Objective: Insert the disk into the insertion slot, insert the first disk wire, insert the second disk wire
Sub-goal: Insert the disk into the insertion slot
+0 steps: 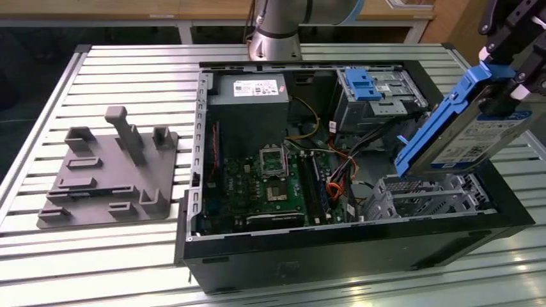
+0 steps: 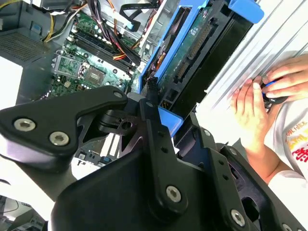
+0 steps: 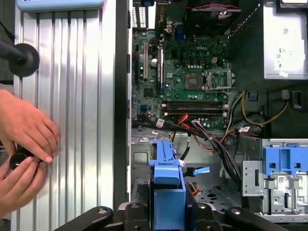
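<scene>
nothing legible enough to quote. white label (image 1: 488,133) on the disk (image 1: 456,153): printed lines, too small to make out. white sticker (image 1: 257,88) on the power supply (image 1: 249,96) at the far end of the case (image 1: 341,256): print unreadable. small white marking (image 3: 195,54) on the motherboard (image 3: 192,77): not reading it off. red and yellow lettering (image 2: 296,144) on a person's shirt (image 2: 288,122): cut off at frame edge.

A robotics lab or test workshop: a slatted aluminium worktop (image 1: 128,70) carries the arm's base (image 1: 275,38); an opened computer tower (image 1: 341,256) and a grey moulded fixture (image 1: 102,185) sit on it; a person's hands (image 3: 26,127) lie alongside.
</scene>
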{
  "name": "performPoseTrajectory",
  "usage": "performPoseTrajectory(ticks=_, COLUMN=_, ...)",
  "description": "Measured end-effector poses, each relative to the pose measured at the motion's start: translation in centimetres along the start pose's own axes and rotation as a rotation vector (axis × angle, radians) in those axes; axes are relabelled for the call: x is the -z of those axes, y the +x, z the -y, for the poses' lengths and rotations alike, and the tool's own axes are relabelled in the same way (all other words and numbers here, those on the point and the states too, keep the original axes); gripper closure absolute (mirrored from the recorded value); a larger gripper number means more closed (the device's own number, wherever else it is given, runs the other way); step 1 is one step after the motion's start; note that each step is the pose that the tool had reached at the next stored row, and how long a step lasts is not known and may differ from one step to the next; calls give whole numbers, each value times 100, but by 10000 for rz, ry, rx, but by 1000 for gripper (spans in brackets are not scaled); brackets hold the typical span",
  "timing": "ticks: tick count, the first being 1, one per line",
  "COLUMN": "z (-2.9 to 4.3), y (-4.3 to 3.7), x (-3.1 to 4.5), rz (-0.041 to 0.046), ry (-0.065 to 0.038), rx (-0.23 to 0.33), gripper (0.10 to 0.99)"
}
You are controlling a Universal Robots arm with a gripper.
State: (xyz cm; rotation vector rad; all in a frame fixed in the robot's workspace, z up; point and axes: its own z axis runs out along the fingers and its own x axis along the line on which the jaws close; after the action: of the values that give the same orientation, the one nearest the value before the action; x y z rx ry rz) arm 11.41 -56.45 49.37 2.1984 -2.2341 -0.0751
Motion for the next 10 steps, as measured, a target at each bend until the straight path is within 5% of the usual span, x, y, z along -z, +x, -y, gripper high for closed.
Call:
performPoseTrajectory(ticks=6, z=-3, y=32, x=1, rz=347, ry=15, rx=34, gripper=722)
performPoseTrajectory(ticks=10, z=-3, y=34, x=1, rz=373, ry=15, rx=36, gripper=722)
